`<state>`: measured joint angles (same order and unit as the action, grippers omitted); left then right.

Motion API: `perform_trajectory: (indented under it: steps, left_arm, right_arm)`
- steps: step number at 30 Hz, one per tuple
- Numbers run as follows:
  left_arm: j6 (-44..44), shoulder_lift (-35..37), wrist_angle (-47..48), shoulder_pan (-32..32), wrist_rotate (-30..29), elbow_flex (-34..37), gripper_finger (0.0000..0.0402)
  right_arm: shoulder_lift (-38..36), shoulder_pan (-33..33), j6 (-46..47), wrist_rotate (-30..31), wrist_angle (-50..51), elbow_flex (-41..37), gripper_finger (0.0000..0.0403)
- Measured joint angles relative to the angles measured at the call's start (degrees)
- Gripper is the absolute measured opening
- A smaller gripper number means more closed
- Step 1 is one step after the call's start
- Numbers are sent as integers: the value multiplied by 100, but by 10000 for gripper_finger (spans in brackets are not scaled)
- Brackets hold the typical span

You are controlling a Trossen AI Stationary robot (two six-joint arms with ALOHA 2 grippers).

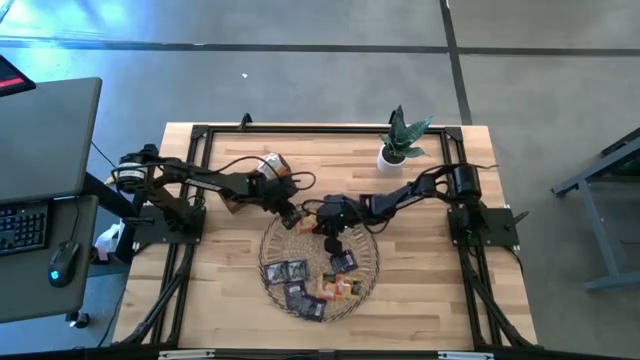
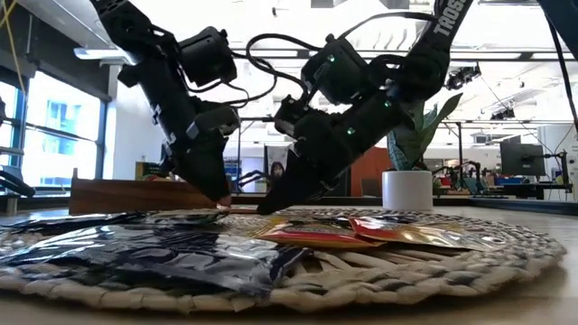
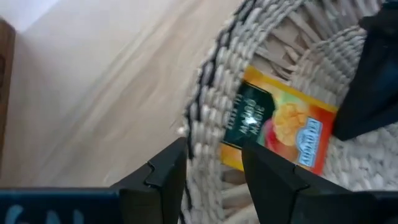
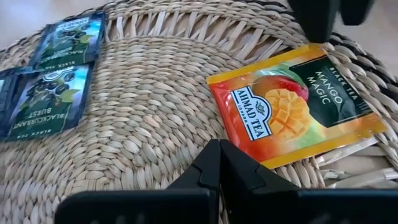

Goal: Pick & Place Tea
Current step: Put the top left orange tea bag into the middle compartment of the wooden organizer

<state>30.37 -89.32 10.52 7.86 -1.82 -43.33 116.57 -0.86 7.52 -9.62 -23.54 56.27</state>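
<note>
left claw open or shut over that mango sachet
Open: the left claw shows a gap between its fingers, over the tray's edge beside the mango sachet.

Round tray (image 4: 155,118) was woven straw-like fibre, pale, rough and ribbed, with a darker strand showing along its rim in the left wrist view; table (image 1: 220,290) was light wood in planks, smooth with a matt finish. The mango tea sachet (image 4: 292,109) looked like glossy printed foil or coated paper, orange with a dark green panel, and the dark blackcurrant sachets (image 4: 53,102) had the same slick printed sheen, crinkled and reflective in the low view. Gripper fingers (image 3: 273,180) were matt black plastic, and the plant pot (image 2: 406,190) was smooth plain white.
</note>
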Motion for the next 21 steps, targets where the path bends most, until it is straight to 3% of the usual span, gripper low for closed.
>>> perform_trajectory:
  steps: [7,15,21]
  left_arm:
    - [304,-173,-210,0,162,-4,153]
    - [347,-173,-520,0,584,4,153]
    - [368,-173,-415,-2,427,4,153]
  right_arm:
    - [0,0,-27,452,47,-4,1]
    - [0,0,-45,478,-4,-2,1]
    - [0,2,-45,476,5,-2,1]
